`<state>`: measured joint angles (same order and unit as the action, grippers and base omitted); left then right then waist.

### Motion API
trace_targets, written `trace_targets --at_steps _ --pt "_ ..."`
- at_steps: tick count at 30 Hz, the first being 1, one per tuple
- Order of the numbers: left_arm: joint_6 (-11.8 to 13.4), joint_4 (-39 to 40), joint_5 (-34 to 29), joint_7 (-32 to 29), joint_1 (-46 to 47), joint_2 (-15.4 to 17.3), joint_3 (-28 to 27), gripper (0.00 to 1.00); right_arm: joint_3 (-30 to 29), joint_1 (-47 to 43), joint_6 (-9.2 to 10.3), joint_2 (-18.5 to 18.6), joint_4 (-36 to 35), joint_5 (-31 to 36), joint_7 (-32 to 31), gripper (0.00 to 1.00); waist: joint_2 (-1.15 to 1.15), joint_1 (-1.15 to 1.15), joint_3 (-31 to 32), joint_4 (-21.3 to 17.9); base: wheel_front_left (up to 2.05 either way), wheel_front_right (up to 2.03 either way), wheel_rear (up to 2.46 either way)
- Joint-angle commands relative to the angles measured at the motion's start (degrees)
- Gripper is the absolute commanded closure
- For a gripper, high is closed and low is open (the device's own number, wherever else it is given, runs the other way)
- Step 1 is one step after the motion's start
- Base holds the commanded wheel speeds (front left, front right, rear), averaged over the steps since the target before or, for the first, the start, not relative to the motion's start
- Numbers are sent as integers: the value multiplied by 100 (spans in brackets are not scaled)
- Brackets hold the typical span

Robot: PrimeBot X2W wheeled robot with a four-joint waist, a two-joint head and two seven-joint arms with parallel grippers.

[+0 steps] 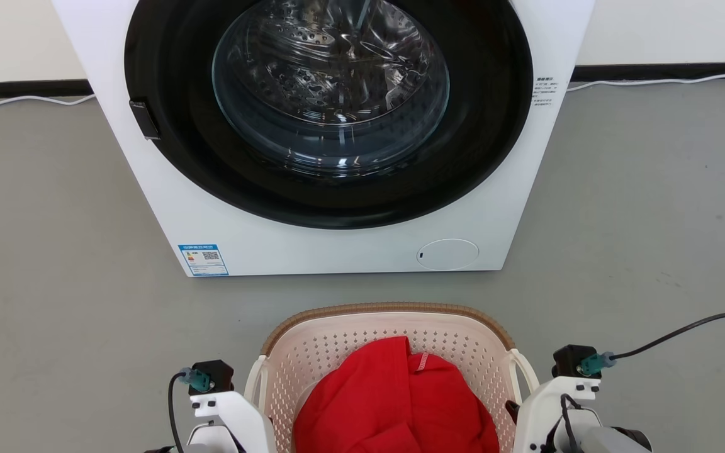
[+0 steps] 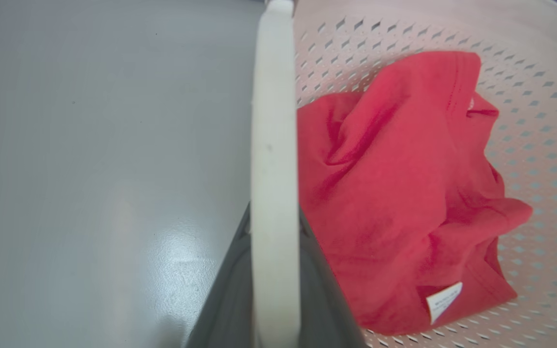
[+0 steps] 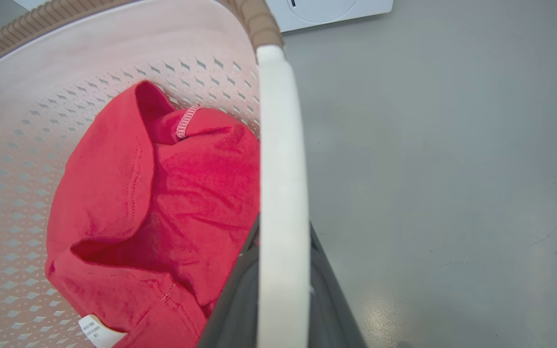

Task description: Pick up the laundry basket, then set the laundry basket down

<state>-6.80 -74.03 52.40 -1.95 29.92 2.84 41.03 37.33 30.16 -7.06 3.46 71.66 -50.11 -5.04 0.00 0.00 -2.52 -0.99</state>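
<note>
The laundry basket (image 1: 387,309), cream with perforated walls and a brown woven-look rim, sits low in the head view in front of the washing machine. A red garment (image 1: 394,402) lies inside it. In the left wrist view my left gripper (image 2: 274,220) is shut on the basket's white left handle (image 2: 271,121), one dark finger on each side. My right gripper (image 3: 283,227) clamps the white right handle (image 3: 281,145) the same way. Both pale wrists (image 1: 230,409) (image 1: 551,402) flank the basket. Whether the basket rests on the floor I cannot tell.
A white front-loading washing machine (image 1: 337,245) with a round glass door (image 1: 331,88) stands just beyond the basket. Grey floor (image 1: 54,283) spreads to both sides. White cables (image 1: 652,82) run along the back wall. A black cable (image 1: 683,330) leads off my right wrist.
</note>
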Motion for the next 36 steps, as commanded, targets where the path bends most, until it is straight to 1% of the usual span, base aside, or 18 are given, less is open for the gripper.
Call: trace_targets --at_steps 1,30,36 --pt "-9 30 33 108 170 203 -127 100 100 37 -43 92 -48 -51 77 100 0 0 -3 0 0 0 0" --pt "-40 15 115 146 170 205 -33 100 490 39 -43 153 -52 -393 150 100 0 0 -13 -19 0 0 0" --pt "-42 14 128 184 219 218 -23 100 568 105 -43 164 -71 -442 192 100 0 0 -118 -37 0 0 0"
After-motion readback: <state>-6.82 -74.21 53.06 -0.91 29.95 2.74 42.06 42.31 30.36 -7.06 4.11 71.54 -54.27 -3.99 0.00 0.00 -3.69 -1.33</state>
